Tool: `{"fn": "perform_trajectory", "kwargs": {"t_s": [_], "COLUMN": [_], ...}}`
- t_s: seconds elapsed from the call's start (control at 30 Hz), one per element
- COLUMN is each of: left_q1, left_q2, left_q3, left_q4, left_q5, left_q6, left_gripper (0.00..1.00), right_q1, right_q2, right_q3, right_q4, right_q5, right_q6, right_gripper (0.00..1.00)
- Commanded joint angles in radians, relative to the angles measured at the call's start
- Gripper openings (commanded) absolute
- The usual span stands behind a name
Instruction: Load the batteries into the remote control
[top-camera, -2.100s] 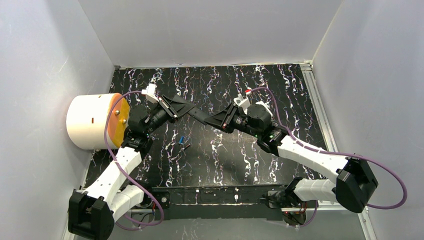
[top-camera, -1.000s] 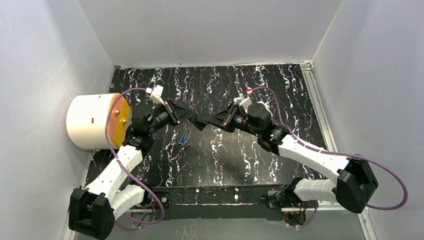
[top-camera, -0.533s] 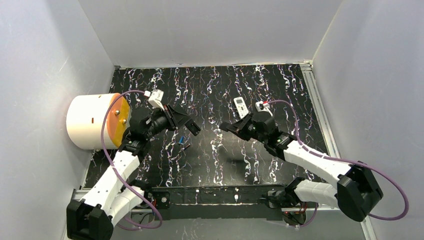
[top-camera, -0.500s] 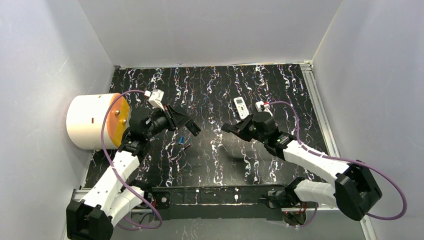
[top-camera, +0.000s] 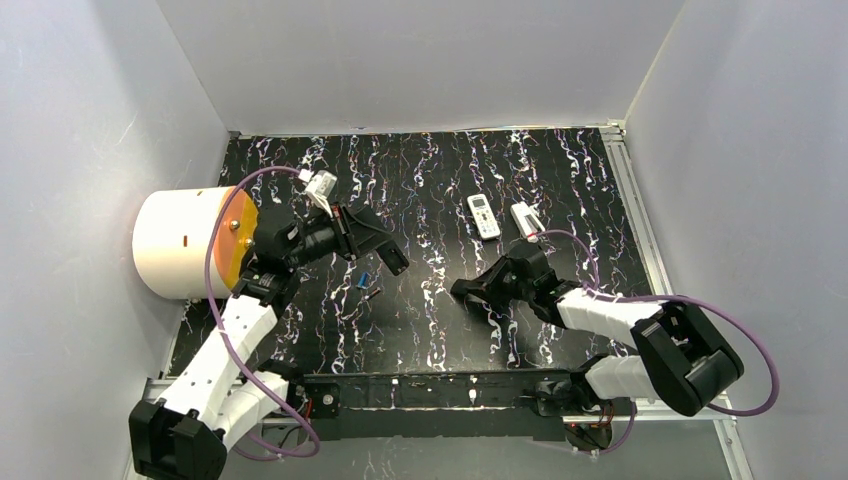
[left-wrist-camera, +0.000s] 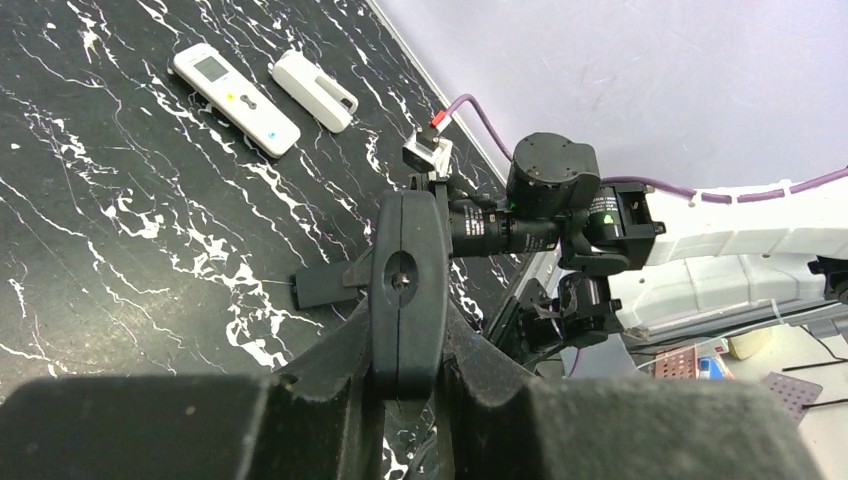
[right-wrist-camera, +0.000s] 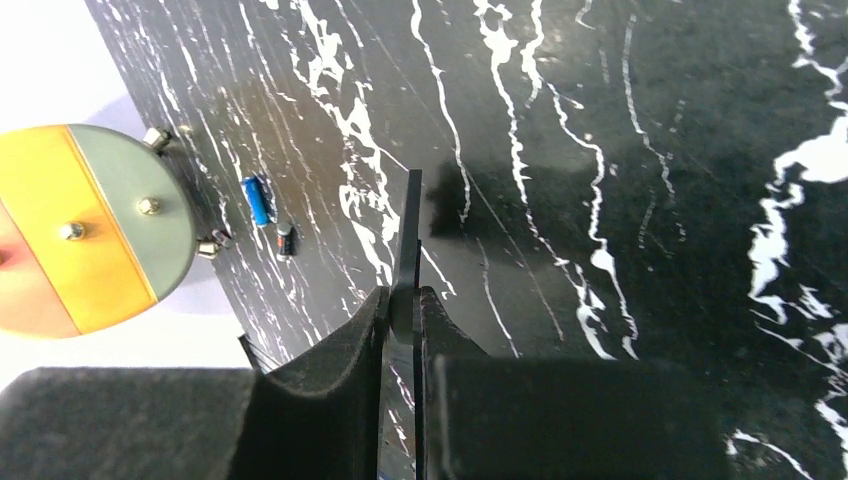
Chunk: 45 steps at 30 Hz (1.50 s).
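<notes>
Batteries lie left of the table's middle, far from the white remote; with left gripper and right gripper pinched shut, on the black remote and its cover, we favour keeping the left shut, and laying down the cover and fetching the batteries with the right.

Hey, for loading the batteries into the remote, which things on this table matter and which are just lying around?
For the job:
black remote in the left gripper
blue battery
dark battery

Lying about:
white remote with a screen
white drum with an orange face
plain white piece beside the white remote; I can't tell its role
</notes>
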Motion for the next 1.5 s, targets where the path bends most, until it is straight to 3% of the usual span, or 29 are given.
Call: {"fn": "perform_trajectory", "kwargs": {"t_s": [0.0,0.13,0.27,0.43,0.53,0.7,0.77,0.9,1.03,1.17,1.23,1.3,1.37,1.47], "left_q1": [0.001,-0.001,0.0,0.0,-0.001,-0.002,-0.003,-0.005,-0.012,-0.012,-0.013,-0.012,-0.013,-0.013], "left_q2": [0.027,0.061,0.059,0.062,0.072,0.092,0.09,0.089,0.088,0.071,0.06,0.051,0.044,0.039], "left_q3": [0.048,0.062,0.064,0.083,0.097,0.122,0.131,0.148,0.163,0.17,0.175,0.179,0.186,0.199], "left_q4": [0.013,0.028,0.038,0.038,0.038,0.041,0.041,0.055,0.078,0.078,0.081,0.088,0.092,0.093], "left_q5": [0.017,0.032,0.034,0.102,0.17,0.279,0.303,0.349,0.423,0.444,0.438,0.429,0.413,0.372], "left_q6": [-0.026,-0.06,-0.072,-0.078,-0.075,-0.071,-0.072,-0.085,-0.106,-0.119,-0.123,-0.127,-0.132,-0.159], "left_gripper": [0.0,0.0,0.0,0.0,0.0,0.0,0.0,0.0,0.0,0.0,0.0,0.0,0.06,0.23], "right_q1": [-0.004,-0.003,-0.002,-0.001,0.001,0.021,0.061,0.166,0.212,0.248,0.257,0.258,0.258,0.257], "right_q2": [-0.017,-0.059,-0.127,-0.213,-0.239,-0.226,-0.188,-0.13,-0.064,-0.019,-0.008,-0.002,0.001,-0.006], "right_q3": [-0.009,0.022,0.068,0.143,0.192,0.192,0.227,0.305,0.332,0.374,0.401,0.411,0.419,0.409], "right_q4": [0.039,-0.124,-0.267,-0.275,-0.086,0.328,0.42,0.433,0.555,0.558,0.475,0.45,0.423,0.413], "right_q5": [-0.002,0.056,0.133,0.11,-0.077,-0.317,-0.388,-0.479,-0.574,-0.617,-0.603,-0.588,-0.559,-0.487], "right_q6": [-0.017,-0.036,-0.047,-0.156,-0.295,-0.195,-0.193,-0.275,-0.225,-0.247,-0.285,-0.293,-0.299,-0.299], "right_gripper": [0.12,0.54,0.7,0.76,0.79,0.87,0.87,0.88,0.85,0.73,0.59,0.36,0.17,0.05]}}
